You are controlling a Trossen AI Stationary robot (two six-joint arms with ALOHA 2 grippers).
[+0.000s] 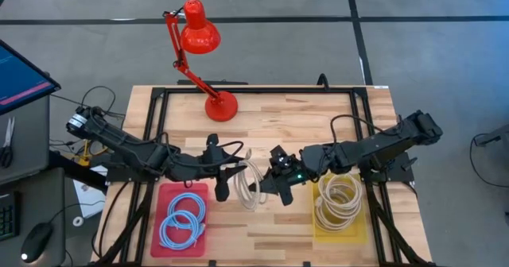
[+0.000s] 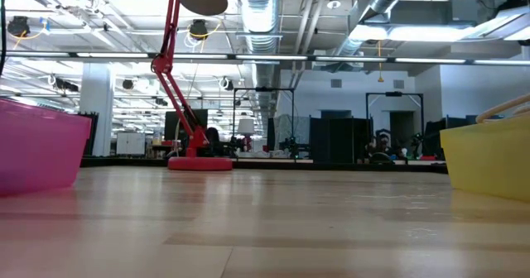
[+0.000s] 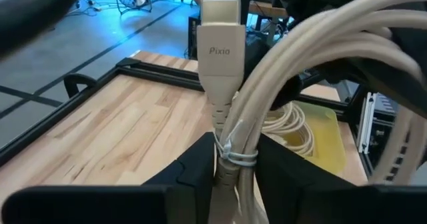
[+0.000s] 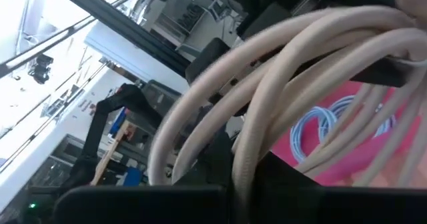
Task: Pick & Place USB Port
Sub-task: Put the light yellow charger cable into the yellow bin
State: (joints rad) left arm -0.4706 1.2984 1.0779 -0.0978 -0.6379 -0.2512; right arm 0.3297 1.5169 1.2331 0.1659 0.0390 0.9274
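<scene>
Place: industrial lab | exposed ceiling ducts point(image 2: 265, 13) | equipment racks point(image 2: 331, 137)

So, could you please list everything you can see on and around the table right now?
Cable coil: one, beige, held above the table's middle between both grippers; its plug reads Pixio.
Pink bin: one, front left of the table, holding two light blue cable coils.
Yellow bin: one, front right, holding beige cable coils.
Desk lamp: one, red, at the table's back edge.
Table: one, light wood, black frame.
Monitor: one, blue screen, off the table's left.
Mouse: one, dark, lower left.
Left gripper: one, dark, opening around the beige coil.
Right gripper: one, dark, shut on the same coil.
</scene>
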